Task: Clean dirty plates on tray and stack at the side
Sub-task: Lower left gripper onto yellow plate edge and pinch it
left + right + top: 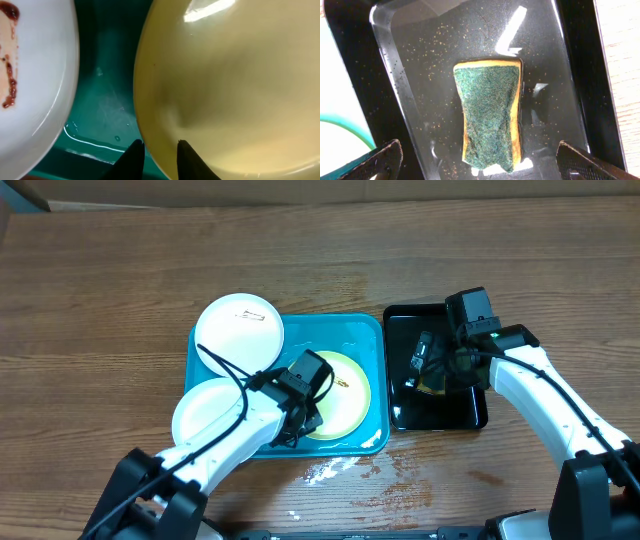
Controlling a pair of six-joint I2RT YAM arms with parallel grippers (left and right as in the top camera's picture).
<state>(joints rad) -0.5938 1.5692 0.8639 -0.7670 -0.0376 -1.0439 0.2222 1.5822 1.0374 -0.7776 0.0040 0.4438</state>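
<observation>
Left end effector (158,145) straddles yellow-green plate (240,90), possibly gripping its rim.

On table (100,300): big tray (368,340) at middle, small tray (462,412) just beside it on right. In big tray: right plate (350,395); far-left plate (238,328) overhanging far left corner; near-left plate (205,415) overhanging near left corner. In small tray: sponge (490,112), near middle.

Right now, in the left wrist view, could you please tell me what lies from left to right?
Round white plate with reddish smudges → bare floor of the turquoise plastic tray → round pale yellow plate.
</observation>
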